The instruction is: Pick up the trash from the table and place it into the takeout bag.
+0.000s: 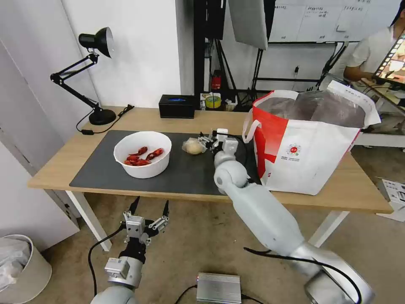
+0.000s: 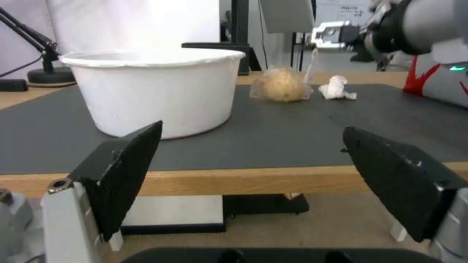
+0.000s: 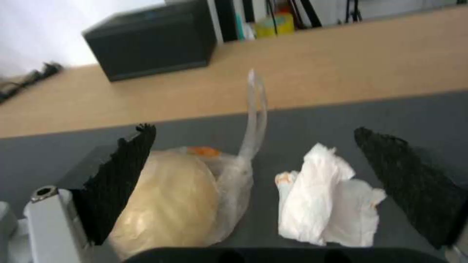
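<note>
Right wrist view | tissue point(image 3: 327, 197) and bagged lump point(image 3: 180, 204) between open right gripper point(image 3: 263, 190)

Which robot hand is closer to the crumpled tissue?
The right. The right gripper hangs open just over the crumpled tissue on the mat. The left gripper waits open off the table's front edge, below the white bowl.

Robot test studio or lab
Softbox point(image 1: 249, 21) on light stands, wall whiteboard point(image 1: 333, 19), bare worktable point(image 1: 139, 118), cabling across floor
</note>
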